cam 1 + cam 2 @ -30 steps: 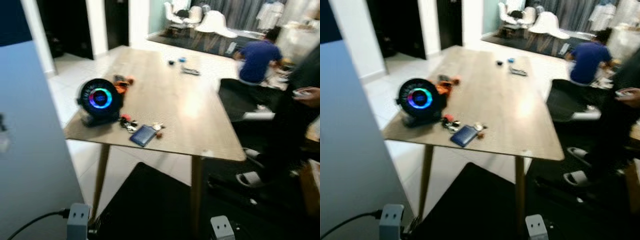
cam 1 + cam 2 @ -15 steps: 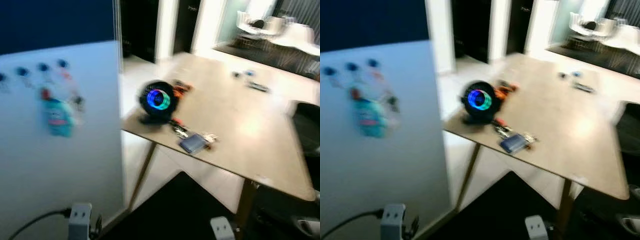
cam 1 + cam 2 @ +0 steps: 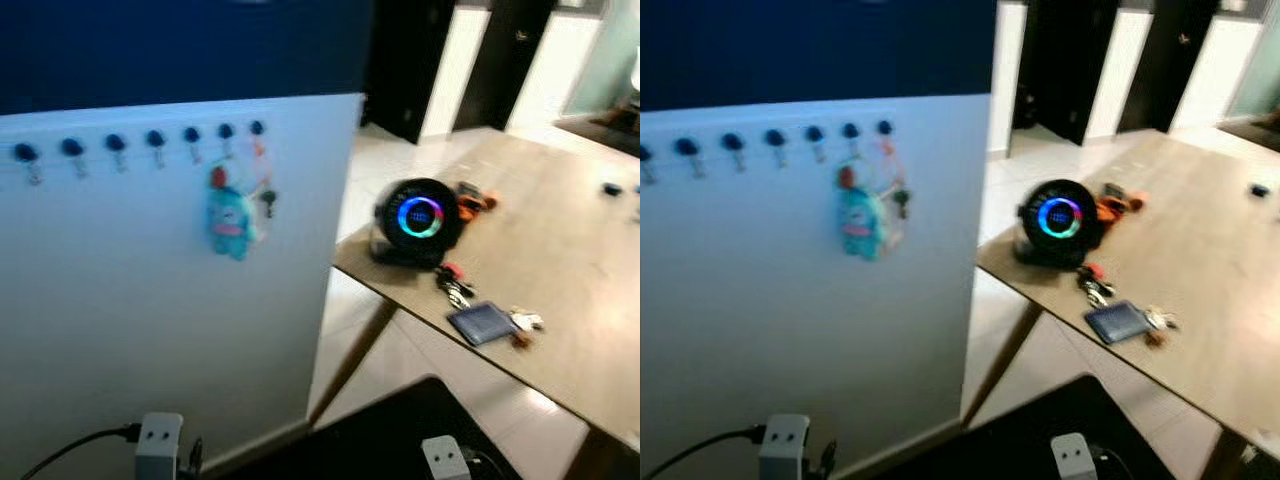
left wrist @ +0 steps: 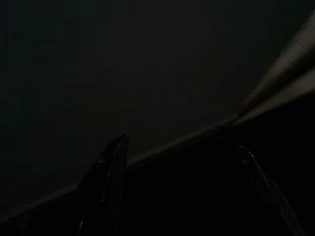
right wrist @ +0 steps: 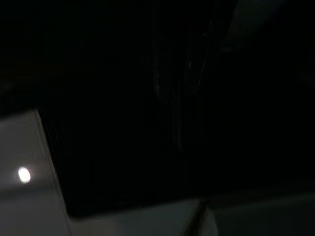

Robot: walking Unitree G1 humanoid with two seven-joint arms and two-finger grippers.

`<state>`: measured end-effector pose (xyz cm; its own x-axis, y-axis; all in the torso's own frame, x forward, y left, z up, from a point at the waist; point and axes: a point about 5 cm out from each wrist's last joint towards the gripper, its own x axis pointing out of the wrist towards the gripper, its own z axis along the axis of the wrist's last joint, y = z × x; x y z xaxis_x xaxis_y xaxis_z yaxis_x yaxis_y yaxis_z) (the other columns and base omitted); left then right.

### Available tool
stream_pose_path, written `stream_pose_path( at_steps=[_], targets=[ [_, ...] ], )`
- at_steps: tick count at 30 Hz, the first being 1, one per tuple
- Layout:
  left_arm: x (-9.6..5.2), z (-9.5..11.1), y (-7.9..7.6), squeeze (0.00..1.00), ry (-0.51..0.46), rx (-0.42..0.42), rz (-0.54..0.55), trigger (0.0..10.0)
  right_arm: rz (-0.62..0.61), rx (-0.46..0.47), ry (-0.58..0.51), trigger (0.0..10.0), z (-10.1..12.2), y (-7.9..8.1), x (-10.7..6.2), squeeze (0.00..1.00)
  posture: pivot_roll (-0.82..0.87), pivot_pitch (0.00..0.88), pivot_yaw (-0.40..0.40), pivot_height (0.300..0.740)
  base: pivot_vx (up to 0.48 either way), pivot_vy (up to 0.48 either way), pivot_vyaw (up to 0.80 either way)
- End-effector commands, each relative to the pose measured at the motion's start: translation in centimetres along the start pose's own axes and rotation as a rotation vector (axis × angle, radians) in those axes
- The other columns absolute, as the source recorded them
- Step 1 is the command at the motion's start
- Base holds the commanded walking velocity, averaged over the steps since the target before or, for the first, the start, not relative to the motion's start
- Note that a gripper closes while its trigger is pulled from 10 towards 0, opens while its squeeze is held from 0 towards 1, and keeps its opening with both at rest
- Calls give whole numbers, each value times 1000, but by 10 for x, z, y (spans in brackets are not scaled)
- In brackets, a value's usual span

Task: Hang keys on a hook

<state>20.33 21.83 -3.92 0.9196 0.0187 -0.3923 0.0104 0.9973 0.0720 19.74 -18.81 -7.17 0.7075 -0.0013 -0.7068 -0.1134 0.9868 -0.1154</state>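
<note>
Hooks (image 3: pixel 150 140): row along white panel; teal charm (image 3: pixel 228 222) already hangs there.
Keys (image 3: pixel 455 290): on table (image 3: pixel 580 260), beside blue wallet (image 3: pixel 482 323).
Left gripper (image 4: pixel 182 187): fingers spread, empty.
Right gripper: we cannot tell.
Risk: blur may spoil our aim.

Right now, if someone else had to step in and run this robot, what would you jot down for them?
Left tool: fingers apart, idle in the dark, holding nothing visible. Right tool: wrist view too dark to judge.
A row of hooks runs along the white panel; a teal plush keychain with keys hangs there.
More keys lie on the wooden table, between the round glowing speaker and the blue wallet.
Left to do: if those are the job's keys, fetch and hang them.
</note>
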Motion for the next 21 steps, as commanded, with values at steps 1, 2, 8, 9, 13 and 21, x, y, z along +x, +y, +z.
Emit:
stream_pose_path(
  at_steps=[1, 2, 8, 9, 13, 21],
  targets=[
    [-3, -6, -4, 0, 26, 2, -11, 10000, -8, -7, 23, 10000, -7, -4, -2, 0, 121, 47, -76, 740, 0, 0, 800],
    [-3, -6, -4, 0, 26, 2, -11, 10000, -8, -7, 23, 10000, -7, -4, -2, 0, 121, 47, -76, 740, 0, 0, 800],
    [-4, -8, -4, 0, 38, -2, -3, 10000, -8, -8, 24, 10000, -8, -4, -3, 0, 121, 46, -77, 740, 0, 0, 800],
    [-4, -9, -3, 0, 42, -2, 0, 10000, -9, -8, 25, 10000, -8, -4, -3, 0, 120, 44, -76, 740, 0, 0, 800],
    [-4, -9, -3, 0, 43, -1, 1, 10000, -9, -8, 25, 10000, -8, -4, -3, 0, 120, 43, -76, 740, 0, 0, 800],
    [-3, -9, -3, 0, 56, 10, 4, 10000, -7, -14, 23, 10000, -6, -5, -2, 0, 121, 33, -80, 740, 0, 0, 800]
  ],
)
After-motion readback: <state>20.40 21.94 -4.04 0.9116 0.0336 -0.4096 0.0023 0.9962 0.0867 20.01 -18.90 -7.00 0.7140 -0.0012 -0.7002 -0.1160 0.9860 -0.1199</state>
